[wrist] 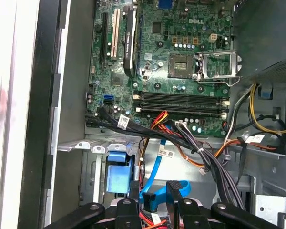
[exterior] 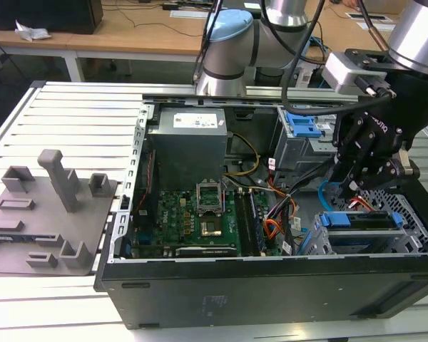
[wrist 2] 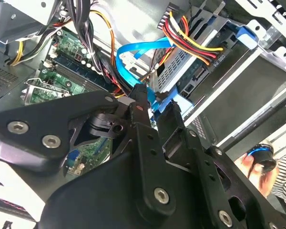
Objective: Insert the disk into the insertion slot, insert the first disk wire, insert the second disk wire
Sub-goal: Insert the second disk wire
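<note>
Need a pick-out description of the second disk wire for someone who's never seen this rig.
Start at the open computer case and go to the drive bay corner at the exterior view's right, where the gripper hangs. The second disk wire is the thin, flat light-blue cable looping there, its end between the gripper's fingertips in the second wrist view. The neighbouring wire bundle is round strands of red, yellow, orange and black.

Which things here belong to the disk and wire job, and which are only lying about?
Belong to the job:
- the disk, already in the insertion slot
- the second disk wire, at the gripper

Lying about:
- grey fixture plate on the slatted table
- motherboard
- orange, yellow and black wire bundle
</note>
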Available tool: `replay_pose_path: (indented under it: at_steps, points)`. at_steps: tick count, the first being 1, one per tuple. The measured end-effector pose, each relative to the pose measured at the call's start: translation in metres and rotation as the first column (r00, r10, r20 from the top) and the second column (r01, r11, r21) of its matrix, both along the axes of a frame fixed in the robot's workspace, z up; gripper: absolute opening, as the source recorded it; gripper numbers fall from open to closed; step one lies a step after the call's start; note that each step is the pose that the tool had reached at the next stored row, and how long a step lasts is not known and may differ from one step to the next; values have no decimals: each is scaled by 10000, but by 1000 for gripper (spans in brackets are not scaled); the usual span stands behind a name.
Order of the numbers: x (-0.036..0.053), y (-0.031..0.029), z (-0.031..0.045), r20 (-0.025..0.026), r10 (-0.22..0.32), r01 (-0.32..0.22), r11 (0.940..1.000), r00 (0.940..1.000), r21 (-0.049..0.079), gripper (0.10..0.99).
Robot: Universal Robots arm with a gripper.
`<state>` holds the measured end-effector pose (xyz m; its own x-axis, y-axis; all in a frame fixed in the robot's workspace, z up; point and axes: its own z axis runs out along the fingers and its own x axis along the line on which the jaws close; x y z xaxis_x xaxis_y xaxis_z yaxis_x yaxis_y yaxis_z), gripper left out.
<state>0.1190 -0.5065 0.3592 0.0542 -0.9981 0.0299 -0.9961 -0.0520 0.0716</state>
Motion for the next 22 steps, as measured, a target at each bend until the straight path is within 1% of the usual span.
replay_pose_path:
  at_steps: [3,5,6,12,13,14,15,17,18,19,21,22]
  points:
    - [0,0,-4,0,1,-1,10000,10000,2,349]
    - [0,0,-5,0,0,0,10000,10000,2,220]
    - [0,0,-6,0,1,-1,10000,10000,3,208]
    - [0,0,-10,0,0,0,10000,10000,3,208]
    - [0,0,-11,0,1,-1,10000,10000,3,220]
    - [0,0,-12,0,1,-1,10000,10000,-1,286]
    - [0,0,-13,0,1,-1,10000,10000,-19,286]
    - [1,-6,-13,0,1,-1,9998,10000,-217,286]
    - [1,-11,-13,0,1,-1,9996,10000,-265,286]
    - [0,-27,-10,0,1,-1,9996,10000,-299,286]
    - [0,-30,-11,0,0,-1,9996,10000,-295,286]
    - [0,-30,-12,0,0,0,9996,10000,-294,267]
